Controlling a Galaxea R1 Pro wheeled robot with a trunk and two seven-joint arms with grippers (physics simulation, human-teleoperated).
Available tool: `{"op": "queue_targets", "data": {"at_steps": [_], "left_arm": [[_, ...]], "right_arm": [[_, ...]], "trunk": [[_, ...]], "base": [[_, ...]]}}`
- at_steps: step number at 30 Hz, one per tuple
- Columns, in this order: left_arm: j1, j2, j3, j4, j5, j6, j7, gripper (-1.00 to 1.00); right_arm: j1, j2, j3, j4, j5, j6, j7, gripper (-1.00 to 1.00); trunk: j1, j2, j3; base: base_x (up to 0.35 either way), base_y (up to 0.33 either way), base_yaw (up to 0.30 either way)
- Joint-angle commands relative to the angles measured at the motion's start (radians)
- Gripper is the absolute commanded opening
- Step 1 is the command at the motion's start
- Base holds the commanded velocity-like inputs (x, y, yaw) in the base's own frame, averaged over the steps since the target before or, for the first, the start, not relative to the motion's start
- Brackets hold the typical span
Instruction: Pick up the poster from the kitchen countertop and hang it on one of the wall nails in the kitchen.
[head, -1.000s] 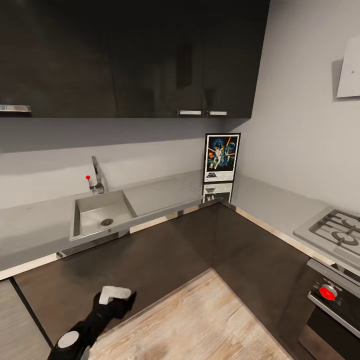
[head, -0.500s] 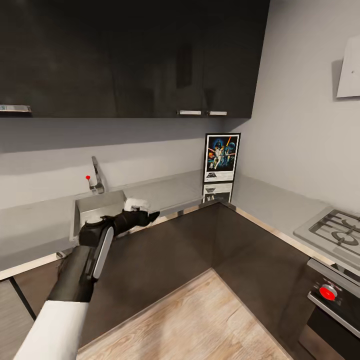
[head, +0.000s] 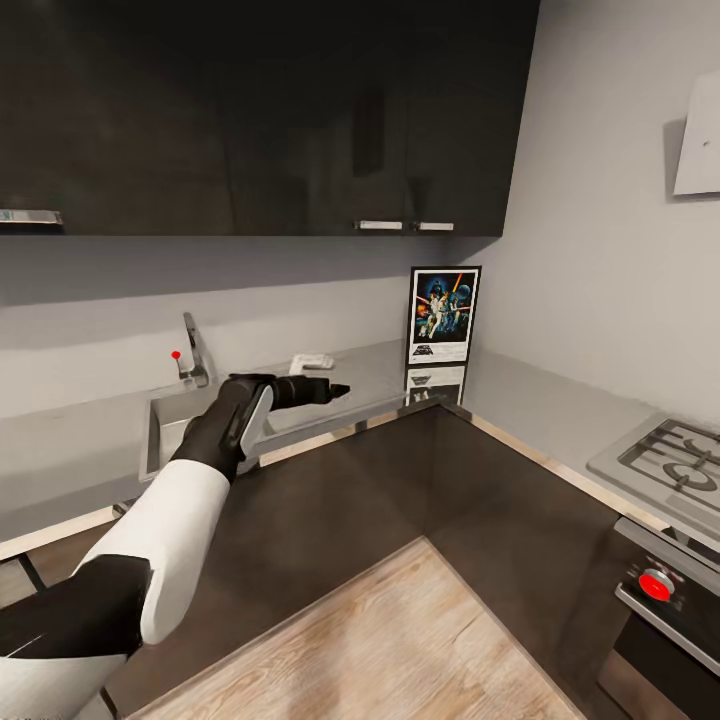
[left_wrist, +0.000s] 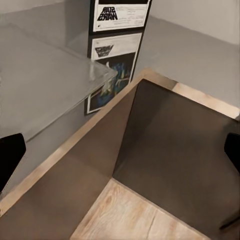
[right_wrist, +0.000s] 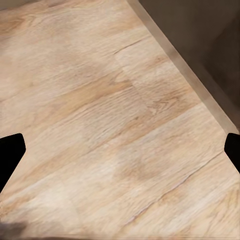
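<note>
The poster (head: 443, 313) stands upright in the corner of the kitchen countertop (head: 540, 400), leaning on the back wall. Its colourful figures and white lower border face me. My left arm reaches out over the sink's right end, and my left gripper (head: 336, 389) hangs above the counter's front edge, well short of the poster and to its left. In the left wrist view the poster's bottom strip (left_wrist: 120, 15) and its reflection lie ahead, and the left gripper (left_wrist: 120, 152) is open and empty. My right gripper (right_wrist: 120, 149) is open over wooden floor. The wall nail is out of view.
A steel sink (head: 180, 425) with a faucet (head: 196, 356) is set in the counter behind my left forearm. Dark upper cabinets (head: 270, 110) hang above. A gas hob (head: 675, 455) and an oven with a red knob (head: 655, 585) are at the right, under a white hood (head: 698, 140).
My left arm has risen from low in front of the cabinet fronts and stretched forward and to the right, over the sink, towards the poster. The poster has not moved.
</note>
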Motion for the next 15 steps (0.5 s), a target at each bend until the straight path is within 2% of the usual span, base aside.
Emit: {"op": "queue_targets", "data": {"at_steps": [1,5,9,15], "left_arm": [[-0.002,0.0,0.001,0.002,-0.001,-0.002,-0.002,1.0],[-0.008,0.001,0.003,0.009,-0.001,-0.041,-0.002,1.0],[-0.009,0.001,0.005,0.011,-0.001,-0.054,-0.002,1.0],[-0.009,0.001,0.005,0.011,0.001,-0.057,-0.002,1.0]], "right_arm": [[-0.001,0.0,0.001,0.002,0.0,-0.003,0.0,1.0],[0.0,0.003,-0.001,0.009,-0.003,-0.003,-0.001,1.0],[0.005,0.007,-0.002,0.076,-0.008,-0.004,0.0,1.0],[0.005,0.026,-0.003,0.115,-0.008,-0.004,0.0,1.0]], "trunk": [[0.0,-0.001,-0.001],[0.0,-0.001,-0.001],[0.0,-0.001,-0.001],[0.0,-0.001,-0.007]], "base": [[0.0,0.0,0.0],[0.0,0.0,0.0],[0.023,0.0,0.0],[0.206,0.0,0.0]]}}
